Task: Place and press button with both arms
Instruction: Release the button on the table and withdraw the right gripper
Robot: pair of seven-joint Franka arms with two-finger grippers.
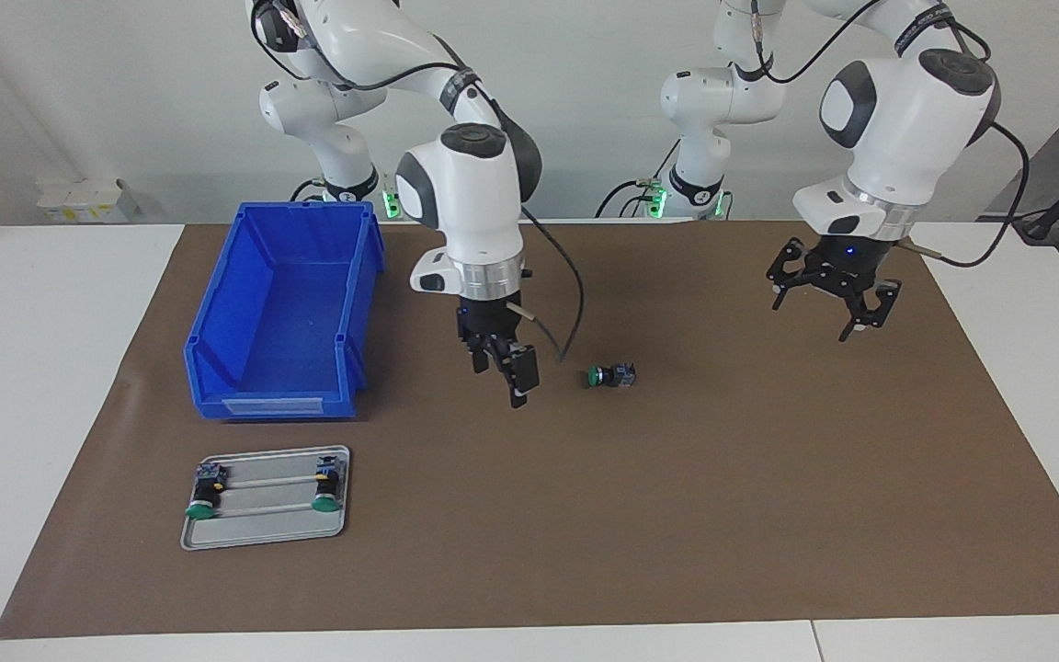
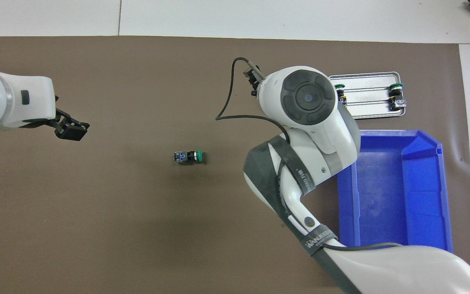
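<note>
1. Black two-finger right gripper [image 1: 504,372] hangs open and empty over the brown mat [image 1: 677,515], well above and away from the green-capped black push-button [image 1: 609,375] lying on its side mid-mat.
2. Left gripper [image 1: 828,303] moves, open, well apart.
3. Judgement: stand the cap upward before pressing.

Button [image 1: 609,375] on open brown mat [image 1: 677,515], approachable from all sides; the right gripper [image 1: 504,368] hangs well above and away from it
</note>
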